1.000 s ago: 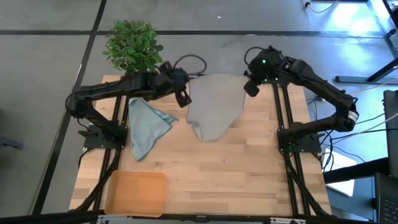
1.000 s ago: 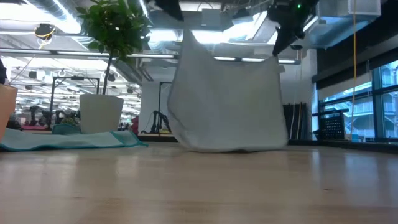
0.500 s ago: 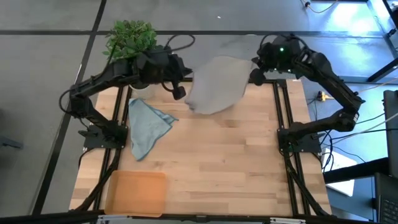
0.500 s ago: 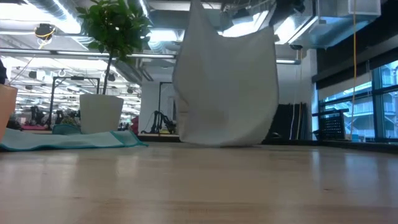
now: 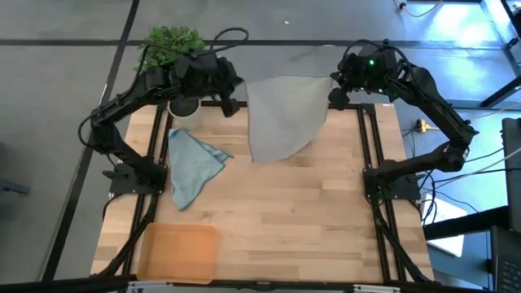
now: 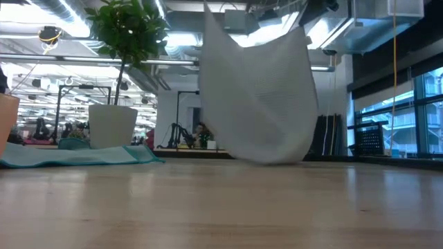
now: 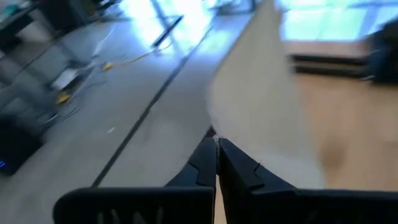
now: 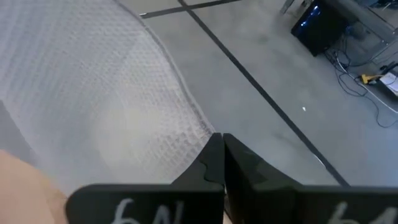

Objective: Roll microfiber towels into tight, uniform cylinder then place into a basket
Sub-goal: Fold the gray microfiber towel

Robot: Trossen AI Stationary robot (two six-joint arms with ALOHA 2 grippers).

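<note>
Grey-green towel (image 5: 281, 114) hangs in the air over the far middle of the bench (image 5: 309, 212), stretched between the two grippers by its upper corners. Top edge runs roughly straight left to right; lower edge sags to a rounded point on the left side in the high view. In the low view the towel (image 6: 259, 97) hangs as a wide sheet, and its bottom curve looks just clear of the bench surface or barely at it; cannot tell which.

Left gripper (image 5: 230, 107) is at the towel's far-left corner, fingers pressed together and pinching the cloth edge; the left wrist view shows the fingers (image 7: 205, 163) closed with the towel (image 7: 267, 106) running away from the tips. Right gripper (image 5: 334, 97) is at the far-right corner, also pinched shut on the cloth; the right wrist view shows the towel (image 8: 93, 87) weave running up to the closed fingers (image 8: 214, 155).

Blue-teal towel (image 5: 191, 167) lies crumpled flat on the left side of the bench, well apart from the hanging one. Basket (image 5: 179, 252) sits at the near-left corner, near the blue towel's near tip but apart from it.

Potted plant (image 5: 171, 53) stands at the far-left corner, close behind the left arm. Middle and near-right of the bench show bare wood.
</note>
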